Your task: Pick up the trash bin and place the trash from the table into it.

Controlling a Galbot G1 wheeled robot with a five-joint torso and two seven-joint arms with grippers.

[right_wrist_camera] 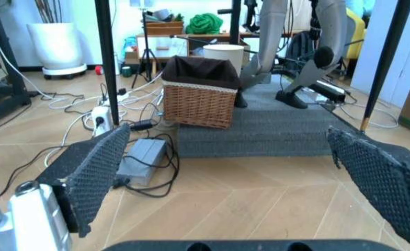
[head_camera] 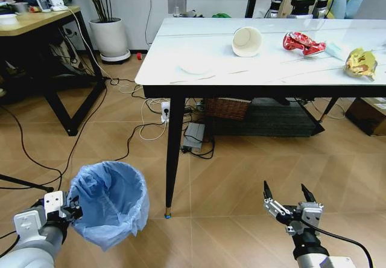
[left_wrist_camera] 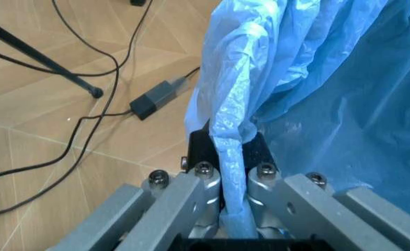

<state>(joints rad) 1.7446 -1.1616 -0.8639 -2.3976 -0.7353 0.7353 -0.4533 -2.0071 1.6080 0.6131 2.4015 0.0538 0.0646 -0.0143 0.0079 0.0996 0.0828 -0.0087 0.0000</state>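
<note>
The left tool [head_camera: 71,210] pinches the rim of the trash bin [head_camera: 111,201] at its nine o'clock, on the floor beside the worktop [head_camera: 199,84]; light, soft-lined, likely to slip. The right tool [head_camera: 288,197] hangs wide apart.

We count one bag-lined trash bin [head_camera: 111,201] at seven o'clock, and on the desk [head_camera: 199,82] one paper cup [head_camera: 246,41], one white disc [head_camera: 195,67], two crumpled wrappers [head_camera: 303,43].
</note>
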